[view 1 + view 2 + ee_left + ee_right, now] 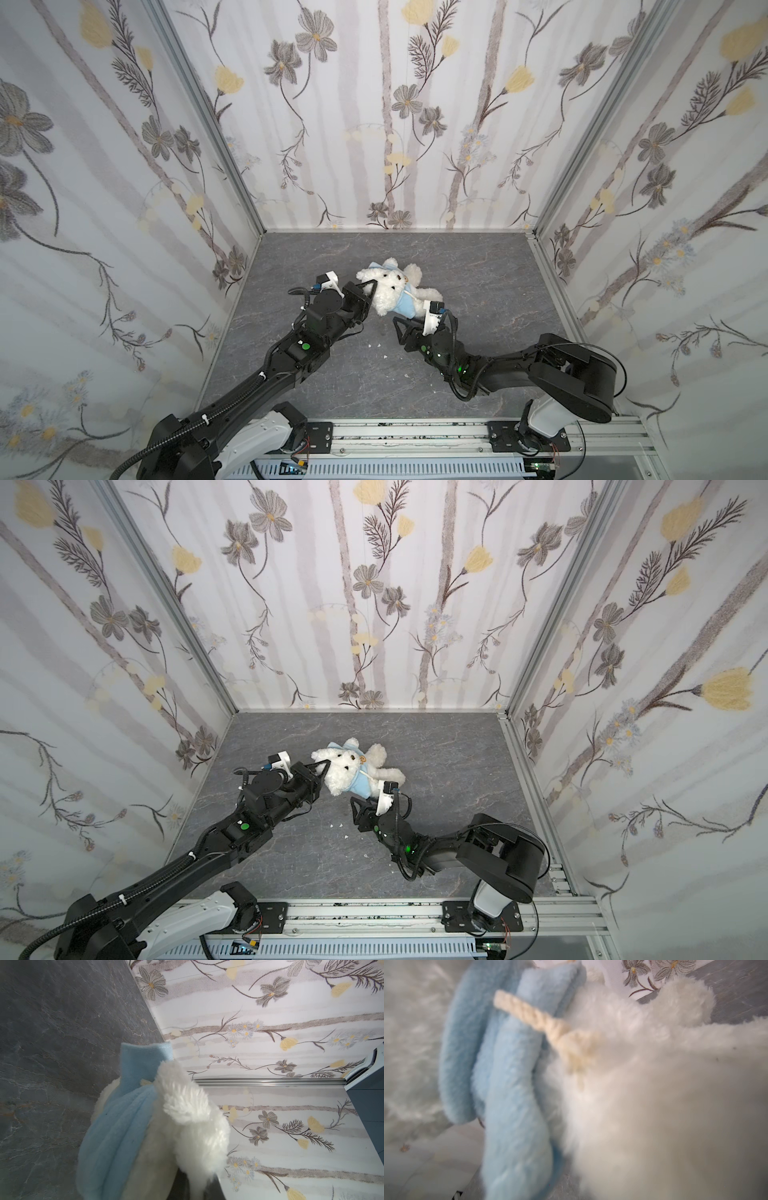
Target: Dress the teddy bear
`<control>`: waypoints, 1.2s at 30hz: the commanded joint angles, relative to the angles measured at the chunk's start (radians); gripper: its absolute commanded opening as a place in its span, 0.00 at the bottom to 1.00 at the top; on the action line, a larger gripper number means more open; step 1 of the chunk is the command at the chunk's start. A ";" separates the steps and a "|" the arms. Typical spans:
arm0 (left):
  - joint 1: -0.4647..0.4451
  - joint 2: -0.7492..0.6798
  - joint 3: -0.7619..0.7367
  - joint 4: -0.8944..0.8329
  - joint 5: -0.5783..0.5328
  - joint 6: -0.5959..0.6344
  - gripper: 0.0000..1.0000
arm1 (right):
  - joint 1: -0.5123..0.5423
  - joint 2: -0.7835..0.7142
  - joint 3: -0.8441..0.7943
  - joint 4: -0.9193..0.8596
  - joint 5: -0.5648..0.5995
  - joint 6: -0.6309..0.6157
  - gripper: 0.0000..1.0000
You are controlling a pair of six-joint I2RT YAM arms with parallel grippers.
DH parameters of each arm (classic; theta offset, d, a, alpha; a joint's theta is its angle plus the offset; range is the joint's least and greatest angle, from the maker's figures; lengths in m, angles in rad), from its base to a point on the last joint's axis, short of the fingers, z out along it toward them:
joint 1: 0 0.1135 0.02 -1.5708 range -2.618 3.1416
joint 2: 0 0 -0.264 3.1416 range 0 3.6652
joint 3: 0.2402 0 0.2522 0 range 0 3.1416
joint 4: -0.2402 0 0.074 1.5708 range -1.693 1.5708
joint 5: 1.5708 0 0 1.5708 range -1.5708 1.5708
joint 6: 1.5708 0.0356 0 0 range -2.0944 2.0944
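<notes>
While the teddy bear (388,289) is held up over the table's (478,291) middle, pinched by the left gripper (369,286), the hoodie (405,306) is bunched round its neck; the sleeves seem left to do. The right gripper is part open.

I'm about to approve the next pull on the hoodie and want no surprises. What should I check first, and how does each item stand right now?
1. Grip of the left gripper on the teddy bear: ok, jaws closed on white fur.
2. Hold of the right gripper on the hoodie: not ok; it sits at the fabric, jaws part open.
3. Hoodie pulled down over the belly: not ok; bunched around neck and chest.
4. Teddy bear face up, held above the table: ok.
5. Whether the drawstring is free of snags: cannot tell; it lies across the folds.
</notes>
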 commanded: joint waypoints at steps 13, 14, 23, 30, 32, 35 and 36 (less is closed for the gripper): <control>0.188 0.012 -0.019 0.070 0.399 0.069 0.00 | -0.463 -0.604 -0.114 -0.429 -0.740 -0.131 0.33; 0.197 0.007 -0.040 0.081 0.399 0.016 0.00 | -0.499 -0.586 -0.104 -0.426 -0.762 -0.106 0.30; 0.182 0.037 -0.226 0.225 0.372 -0.380 0.00 | -0.427 -0.587 -0.082 -0.534 -0.675 -0.233 0.27; 0.193 0.140 -0.238 0.264 0.496 -0.321 0.00 | -0.351 -0.472 -0.035 -0.570 -0.488 -0.180 0.21; 0.194 0.150 -0.248 0.264 0.503 -0.316 0.00 | -0.350 -0.434 0.001 -0.568 -0.517 -0.180 0.21; 0.195 0.141 -0.269 0.264 0.473 -0.331 0.00 | -0.311 -0.430 0.026 -0.586 -0.555 -0.193 0.20; 0.195 0.137 -0.274 0.264 0.463 -0.337 0.00 | -0.291 -0.454 0.010 -0.596 -0.536 -0.199 0.20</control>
